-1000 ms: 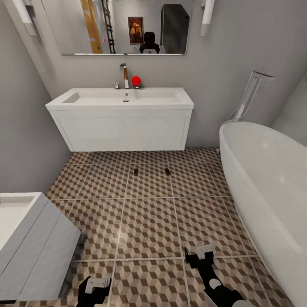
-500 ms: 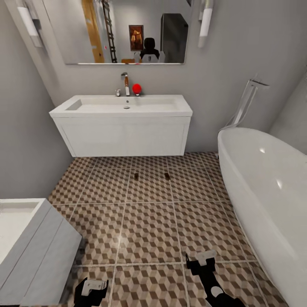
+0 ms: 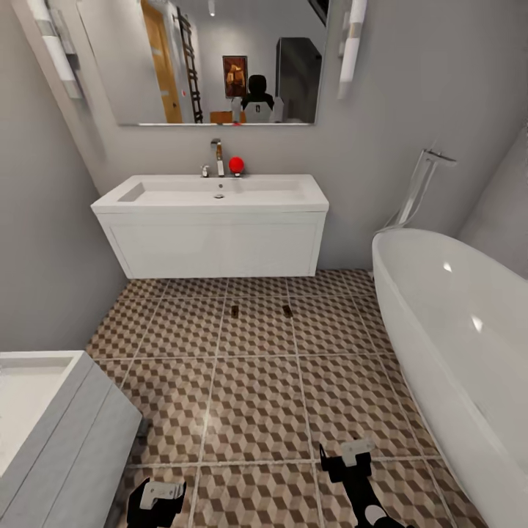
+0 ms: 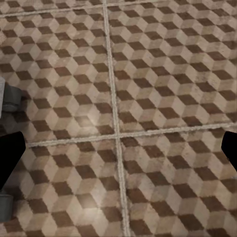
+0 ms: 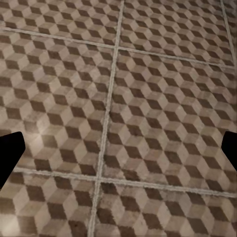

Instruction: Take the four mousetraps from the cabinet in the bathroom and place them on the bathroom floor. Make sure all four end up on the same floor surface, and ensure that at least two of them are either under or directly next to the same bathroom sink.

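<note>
Two mousetraps [image 3: 235, 311] [image 3: 287, 310] lie apart on bathroom floor [image 3: 257, 396] before bathroom sink [image 3: 213, 192] | left gripper [image 3: 163, 493] spread wide, empty | right gripper [image 3: 350, 453] spread wide, empty | both low over tiles

The bathroom floor [image 3: 257, 411] is tiled, printed with a brown, beige and white cube pattern, matt to faintly sheened, with pale, slightly rough-looking grout lines. The bathroom sink [image 3: 213, 194] reads as smooth white ceramic with a satin finish; the vanity box [image 3: 213, 249] beneath it has plain, smooth white panels. The tap [image 3: 217, 155] looks like polished chrome metal. The bathtub [image 3: 455, 337] is glossy white, carrying bright specular spots on its inner wall. The mirror [image 3: 220, 62] is smooth reflective glass. The walls [image 3: 44, 242] are matt grey. The cabinet [image 3: 51, 433] has smooth, pale, low-gloss surfaces. Two mousetraps [image 3: 235, 312] are too small to judge material.
</note>
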`<state>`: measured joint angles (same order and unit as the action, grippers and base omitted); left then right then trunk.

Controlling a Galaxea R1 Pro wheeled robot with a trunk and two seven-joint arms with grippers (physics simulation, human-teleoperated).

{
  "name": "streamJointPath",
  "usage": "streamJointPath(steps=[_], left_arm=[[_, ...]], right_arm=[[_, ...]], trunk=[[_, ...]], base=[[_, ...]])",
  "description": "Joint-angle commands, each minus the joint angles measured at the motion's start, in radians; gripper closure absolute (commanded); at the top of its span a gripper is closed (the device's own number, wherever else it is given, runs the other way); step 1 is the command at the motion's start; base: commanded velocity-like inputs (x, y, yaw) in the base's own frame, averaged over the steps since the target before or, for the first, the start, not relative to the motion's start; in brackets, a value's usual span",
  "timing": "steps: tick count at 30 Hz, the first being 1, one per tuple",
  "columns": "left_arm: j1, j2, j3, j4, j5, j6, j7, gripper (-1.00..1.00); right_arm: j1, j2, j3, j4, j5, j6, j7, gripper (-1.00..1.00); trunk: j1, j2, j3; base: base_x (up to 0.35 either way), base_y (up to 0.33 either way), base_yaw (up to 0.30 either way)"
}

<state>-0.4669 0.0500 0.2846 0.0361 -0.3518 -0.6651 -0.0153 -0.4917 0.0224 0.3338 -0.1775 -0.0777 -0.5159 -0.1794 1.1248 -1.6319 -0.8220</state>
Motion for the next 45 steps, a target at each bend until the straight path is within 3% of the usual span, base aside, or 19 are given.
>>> streamJointPath(steps=[1,45], left_arm=[[-0.001,0.001,0.008,0.004,-0.006,-0.005,-0.002,-1.0],[0.001,-0.001,0.01,0.004,-0.006,-0.004,-0.002,-1.0]], right_arm=[[0.0,0.0,0.009,0.001,-0.008,-0.005,-0.005,-1.0],[0.005,0.001,0.011,0.001,-0.003,-0.016,-0.005,-1.0]], trunk=[[-0.004,0.007,0.004],[-0.173,0.315,0.215]], base=[[0.0,0.0,0.0],[0.0,0.0,0.0]])
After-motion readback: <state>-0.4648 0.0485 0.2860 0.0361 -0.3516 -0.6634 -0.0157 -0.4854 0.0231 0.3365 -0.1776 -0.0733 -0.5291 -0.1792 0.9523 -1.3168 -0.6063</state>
